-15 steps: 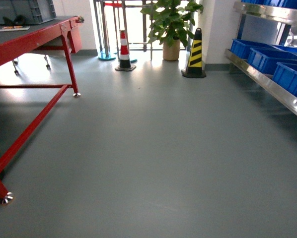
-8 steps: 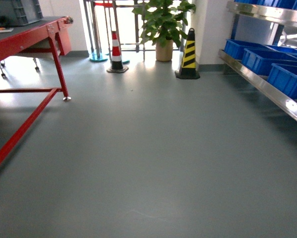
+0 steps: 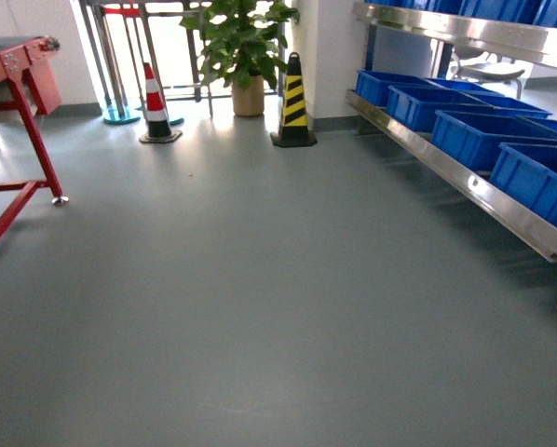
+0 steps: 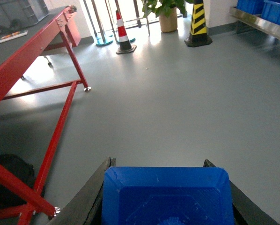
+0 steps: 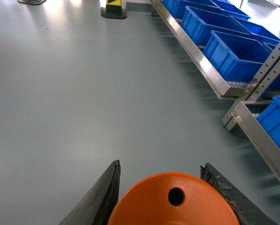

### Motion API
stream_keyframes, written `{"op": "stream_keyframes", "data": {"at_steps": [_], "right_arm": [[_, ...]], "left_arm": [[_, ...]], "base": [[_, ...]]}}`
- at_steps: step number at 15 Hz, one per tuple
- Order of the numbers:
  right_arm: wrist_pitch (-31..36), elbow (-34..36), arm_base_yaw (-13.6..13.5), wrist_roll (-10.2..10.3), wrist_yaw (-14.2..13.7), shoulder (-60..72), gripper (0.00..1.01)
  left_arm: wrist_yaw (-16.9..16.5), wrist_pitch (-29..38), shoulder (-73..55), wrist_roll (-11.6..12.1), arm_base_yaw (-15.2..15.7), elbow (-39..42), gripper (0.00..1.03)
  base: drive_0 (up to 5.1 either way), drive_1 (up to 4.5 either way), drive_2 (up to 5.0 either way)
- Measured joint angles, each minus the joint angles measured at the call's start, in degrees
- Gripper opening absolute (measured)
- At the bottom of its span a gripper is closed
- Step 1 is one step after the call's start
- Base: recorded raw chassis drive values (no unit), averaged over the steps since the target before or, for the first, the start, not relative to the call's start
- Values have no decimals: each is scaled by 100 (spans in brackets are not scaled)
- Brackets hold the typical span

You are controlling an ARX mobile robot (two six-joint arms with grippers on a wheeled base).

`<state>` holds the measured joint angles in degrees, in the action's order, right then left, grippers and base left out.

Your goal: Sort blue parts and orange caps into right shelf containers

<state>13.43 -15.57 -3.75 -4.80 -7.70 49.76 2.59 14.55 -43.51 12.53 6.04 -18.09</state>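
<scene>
Blue part: one. Solid bright-blue block with chamfered corners and a recessed face. It sits between the two dark fingers of the left gripper, which press against both of its sides at the bottom of the left wrist view, above the grey floor.

Orange cap: one. Rounded orange end with a single small dark hole showing. It is clamped between the two dark fingers of the right gripper at the bottom of the right wrist view; any print on its side is out of sight.

Containers: at least five open blue bins in a row on the lower level of the right shelf in the head view, more on the level above. The right wrist view shows further bins on a second rack section.

Right shelf: one long steel rack with a shiny front rail, along the right wall.

Traffic cones: two, one red-and-white, one yellow-and-black.

Potted plant: one, between the cones.

Red-framed table: one, at left.
</scene>
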Motion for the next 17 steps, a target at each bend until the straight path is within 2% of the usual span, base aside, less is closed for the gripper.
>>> {"op": "stream_keyframes", "data": {"at_steps": [17], "right_arm": [[-2, 0, 0, 0, 0, 0, 44]], "left_arm": [[0, 0, 0, 0, 0, 0, 44]], "base": [[-162, -162, -162]]}}
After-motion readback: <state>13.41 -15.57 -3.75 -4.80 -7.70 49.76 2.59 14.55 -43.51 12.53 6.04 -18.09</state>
